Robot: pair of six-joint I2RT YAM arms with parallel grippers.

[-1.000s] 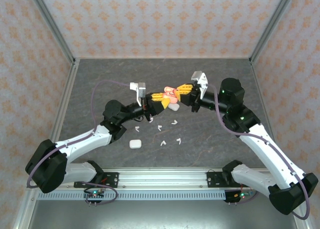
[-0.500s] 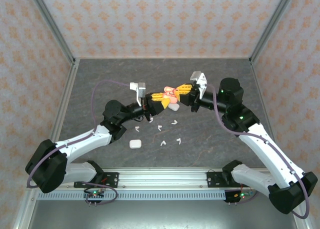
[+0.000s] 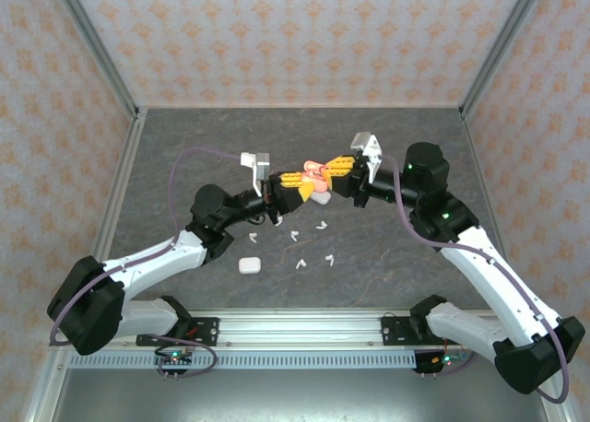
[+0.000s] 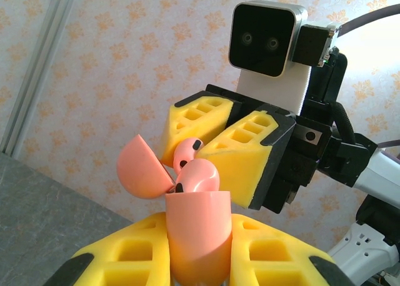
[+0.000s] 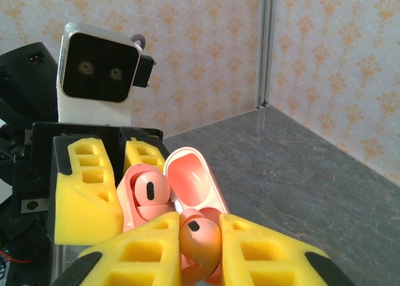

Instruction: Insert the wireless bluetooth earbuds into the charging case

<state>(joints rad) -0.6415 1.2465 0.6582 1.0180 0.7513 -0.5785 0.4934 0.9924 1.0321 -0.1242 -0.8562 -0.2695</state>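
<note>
Dark grey table (image 3: 406,256), patterned walls on three sides. Several white earbuds (image 3: 300,264) lie loose on the table near the middle, apart from one another, below the two grippers in the top view. A closed white case (image 3: 248,265) rests to their left, close to the left forearm. Another white rounded item (image 3: 321,198) sits just under the meeting grippers, partly hidden by them, so its kind cannot be told. The left gripper (image 3: 293,180) is clamped on the body of a pink case (image 4: 199,236), holding it off the table with its lid (image 4: 140,167) hinged open. One seated earbud (image 5: 150,191), pink, sits in a well of that case. The right gripper (image 3: 339,167) is closed on a pink earbud (image 5: 200,236), pinched between its yellow fingers (image 4: 244,161), right at the case's open mouth and touching or nearly touching the seated earbud. Both arms reach forward and inward from their bases with elbows bent, their wrists raised and meeting above the middle of the table, grippers facing each other.
</note>
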